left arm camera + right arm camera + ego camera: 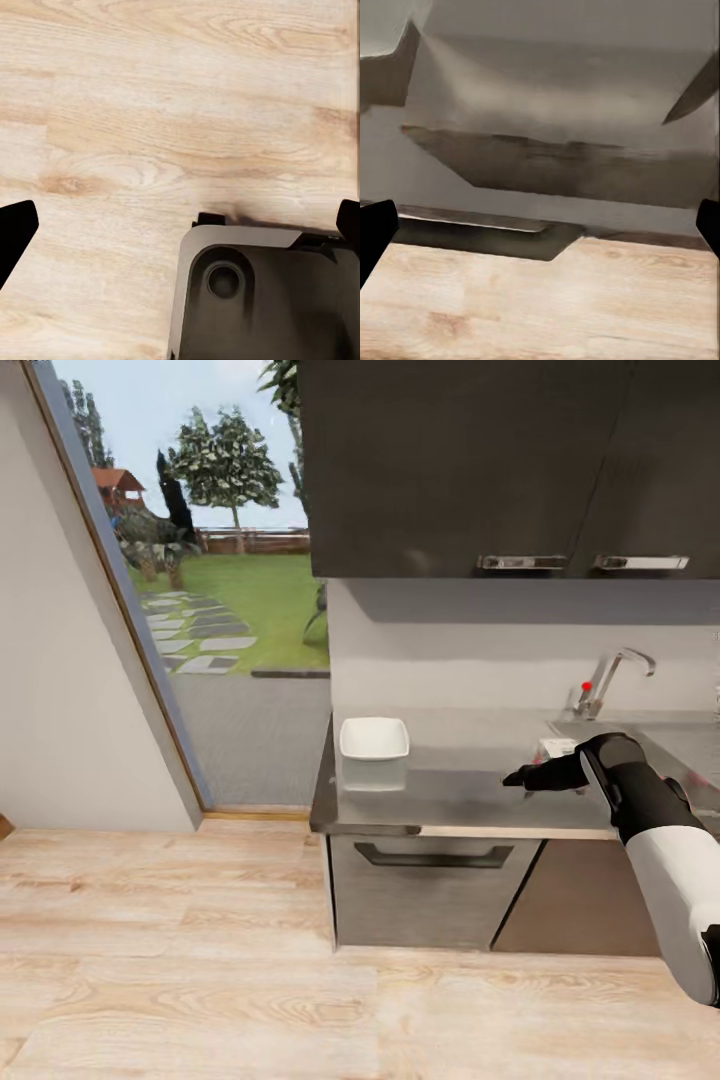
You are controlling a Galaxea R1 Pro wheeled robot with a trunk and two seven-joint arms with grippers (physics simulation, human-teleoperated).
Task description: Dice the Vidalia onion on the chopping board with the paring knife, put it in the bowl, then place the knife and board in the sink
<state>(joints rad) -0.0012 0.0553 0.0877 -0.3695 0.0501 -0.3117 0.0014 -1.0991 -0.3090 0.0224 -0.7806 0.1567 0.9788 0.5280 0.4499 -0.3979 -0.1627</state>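
The white bowl stands on the glossy grey countertop, near its left end. My right gripper hovers low over the counter to the bowl's right, fingers pointing left at it. In the right wrist view its fingertips sit far apart with nothing between them, so it is open. The sink lies under the chrome tap, largely behind my right arm. My left gripper is open above the floor. The onion, chopping board and paring knife are out of view.
Dark upper cabinets hang over the counter. A drawer front sits below the counter edge. A glass door opens left of the counter end, above a wood floor. My base shows under the left gripper.
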